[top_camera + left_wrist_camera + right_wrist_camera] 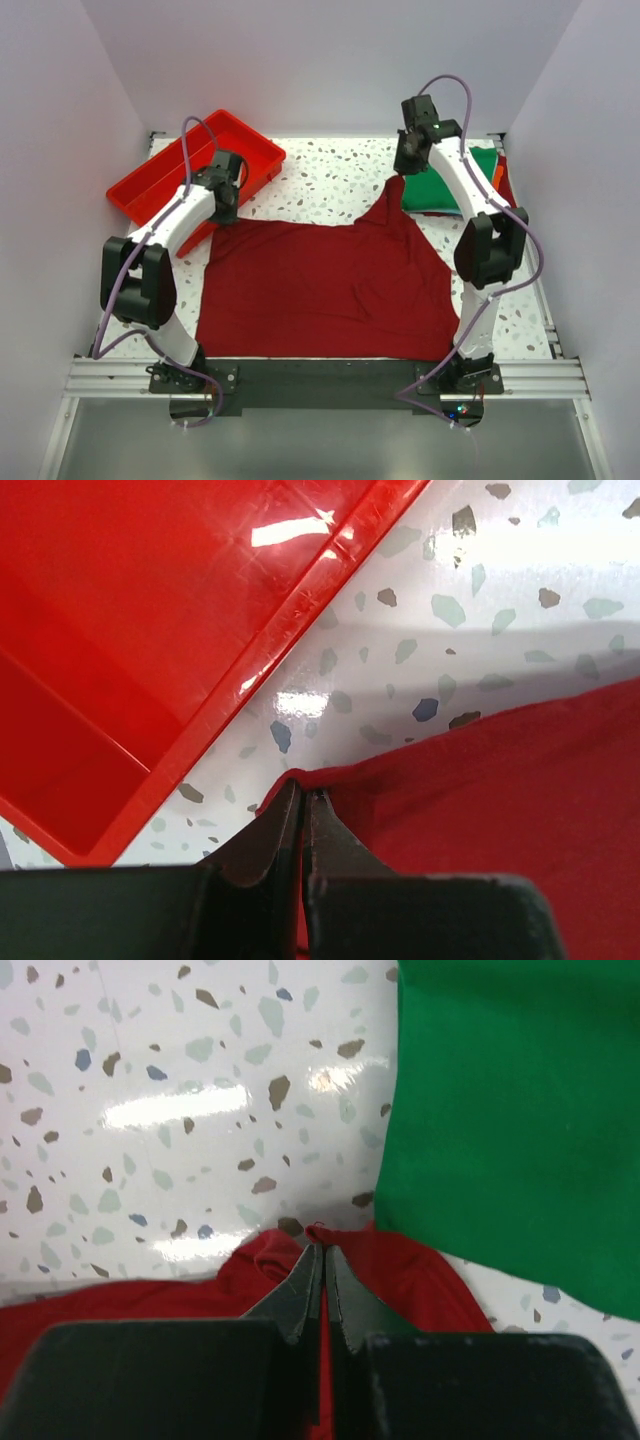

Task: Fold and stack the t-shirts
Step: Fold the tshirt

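Observation:
A maroon t-shirt (325, 285) lies spread across the middle of the speckled table. My left gripper (224, 212) is shut on its far left corner (300, 778), next to the red tray. My right gripper (402, 172) is shut on its far right corner (322, 1232), which is pulled up into a peak beside the folded green t-shirt (450, 182). The green t-shirt also shows in the right wrist view (520, 1120). Thin orange and red edges (500, 172) show at the green shirt's right side.
A bright red plastic tray (190, 170) sits at the back left, also filling the upper left of the left wrist view (150, 630). White walls close in both sides and the back. Bare speckled tabletop (330, 165) lies between the tray and the green shirt.

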{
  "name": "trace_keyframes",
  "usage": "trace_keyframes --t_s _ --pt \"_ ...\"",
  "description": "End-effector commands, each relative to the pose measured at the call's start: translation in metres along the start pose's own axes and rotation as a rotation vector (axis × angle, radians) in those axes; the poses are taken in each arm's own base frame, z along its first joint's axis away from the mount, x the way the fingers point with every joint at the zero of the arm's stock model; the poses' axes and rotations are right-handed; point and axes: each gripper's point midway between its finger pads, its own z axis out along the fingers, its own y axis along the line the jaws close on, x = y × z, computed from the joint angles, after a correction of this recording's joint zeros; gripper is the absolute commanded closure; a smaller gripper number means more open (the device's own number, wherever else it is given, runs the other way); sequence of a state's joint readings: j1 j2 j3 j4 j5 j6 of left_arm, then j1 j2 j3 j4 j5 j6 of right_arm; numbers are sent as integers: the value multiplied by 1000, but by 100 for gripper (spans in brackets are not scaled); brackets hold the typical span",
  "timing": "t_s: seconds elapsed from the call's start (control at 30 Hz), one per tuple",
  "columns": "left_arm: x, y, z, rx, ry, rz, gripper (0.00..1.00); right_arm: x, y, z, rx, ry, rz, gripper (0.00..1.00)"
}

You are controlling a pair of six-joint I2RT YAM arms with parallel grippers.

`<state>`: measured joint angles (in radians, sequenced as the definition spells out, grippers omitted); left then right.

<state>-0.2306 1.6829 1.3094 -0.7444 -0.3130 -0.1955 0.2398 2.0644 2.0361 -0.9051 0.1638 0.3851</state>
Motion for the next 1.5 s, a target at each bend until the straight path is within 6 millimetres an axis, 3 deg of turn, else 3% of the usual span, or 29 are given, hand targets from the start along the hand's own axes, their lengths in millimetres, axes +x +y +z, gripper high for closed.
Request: trace_keyframes --t_s 0.0,0.17,0.4,0.6,0.7,0.8,1.03,1.13,1.47 --pt "-8 2 -7 49 -49 22 100 6 -6 -33 -19 -17 14 100" --pt "-1 -9 -5 105 -26 8 100 25 -18 -49 -6 -3 16 100" --pt "3 -9 2 91 7 11 96 42 -24 -60 -10 9 38 100" --pt "11 -21 -1 162 29 -13 78 55 -29 -65 -9 20 43 100" --pt "17 -30 -5 214 36 -38 61 59 -32 -66 -5 23 48 100" --pt "20 -39 -9 262 34 -77 52 63 -32 -67 -7 27 49 100" --pt "49 -55 -2 325 94 -149 53 65 -32 -68 -14 27 53 100" --pt "44 -53 3 303 67 -178 54 62 -31 -68 -21 22 50 100" --pt "20 -19 24 77 -18 -218 52 65 -31 -68 -18 32 47 100"
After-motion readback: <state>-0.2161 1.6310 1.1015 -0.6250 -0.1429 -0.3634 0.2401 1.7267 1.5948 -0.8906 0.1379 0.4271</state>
